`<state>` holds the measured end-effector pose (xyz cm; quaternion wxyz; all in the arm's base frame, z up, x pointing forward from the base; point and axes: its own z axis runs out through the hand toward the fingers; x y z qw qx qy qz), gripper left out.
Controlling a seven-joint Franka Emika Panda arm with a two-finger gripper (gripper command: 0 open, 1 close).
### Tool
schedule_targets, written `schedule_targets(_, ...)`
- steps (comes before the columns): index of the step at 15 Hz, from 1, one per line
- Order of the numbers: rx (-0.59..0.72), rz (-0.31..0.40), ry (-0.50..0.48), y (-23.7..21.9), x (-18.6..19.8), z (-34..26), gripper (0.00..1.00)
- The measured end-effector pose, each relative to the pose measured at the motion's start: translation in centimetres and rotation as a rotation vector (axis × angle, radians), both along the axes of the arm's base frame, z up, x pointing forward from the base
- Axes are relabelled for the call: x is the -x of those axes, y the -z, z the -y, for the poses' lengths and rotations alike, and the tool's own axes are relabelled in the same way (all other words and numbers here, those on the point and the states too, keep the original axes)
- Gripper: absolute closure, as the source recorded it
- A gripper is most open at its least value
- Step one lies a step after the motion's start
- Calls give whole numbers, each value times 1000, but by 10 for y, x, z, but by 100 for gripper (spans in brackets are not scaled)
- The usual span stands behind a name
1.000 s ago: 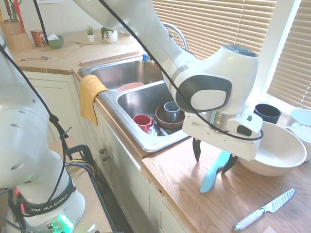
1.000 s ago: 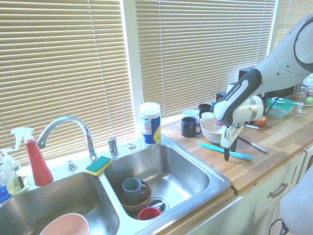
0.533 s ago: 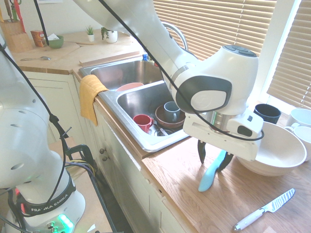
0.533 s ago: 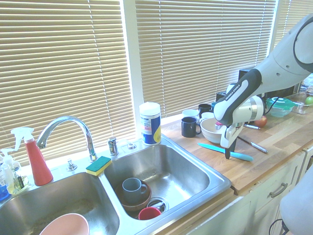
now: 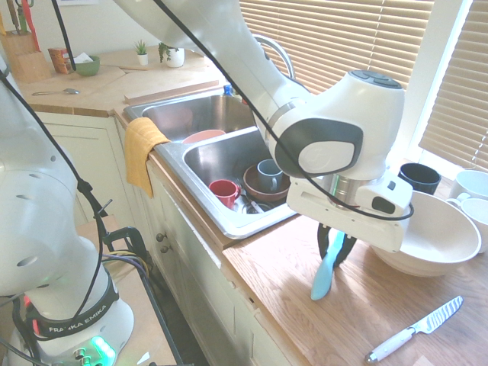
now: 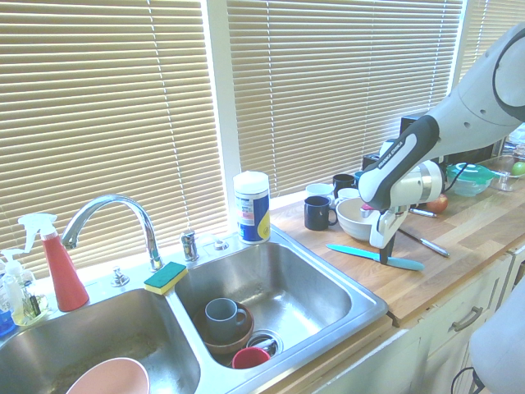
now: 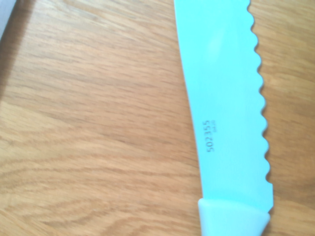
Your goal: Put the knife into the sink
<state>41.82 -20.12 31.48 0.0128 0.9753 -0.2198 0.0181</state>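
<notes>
The turquoise knife point(image 5: 323, 279) lies flat on the wooden counter between the sink and the white bowl, its handle end pointing toward the counter's front edge. My gripper point(image 5: 334, 250) stands straight over its middle, fingers down at the counter and closed in against both sides of it. From the other side the knife point(image 6: 353, 251) runs left and right past the gripper point(image 6: 383, 256). The wrist view shows its serrated blade point(image 7: 226, 98) up close on the wood. The steel double-basin sink point(image 5: 221, 156) lies to the left, also seen as the sink point(image 6: 303, 279).
A white bowl point(image 5: 435, 236) sits just behind the gripper. A white-handled knife point(image 5: 415, 329) lies near the counter's front. A red cup point(image 5: 223, 191), a grey mug point(image 5: 268, 174) and a brown bowl sit in the near basin. A black mug point(image 6: 317, 213) stands by the window.
The fingers have come together from wide apart onto the turquoise knife. The knife has turned slightly on the counter; the arm has stayed in place.
</notes>
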Motion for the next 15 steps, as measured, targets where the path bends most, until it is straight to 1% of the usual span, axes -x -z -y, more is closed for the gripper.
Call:
schedule_targets(4,-9,-12,-7,-1,4,-10,100)
schedule_targets(6,-14,-9,-16,-10,4,-20,100)
schedule_targets(11,-13,55,-9,-64,11,-28,100)
schedule_targets(13,-11,82,9,-84,10,-33,100)
schedule_targets(15,1,115,43,-114,5,-44,100)
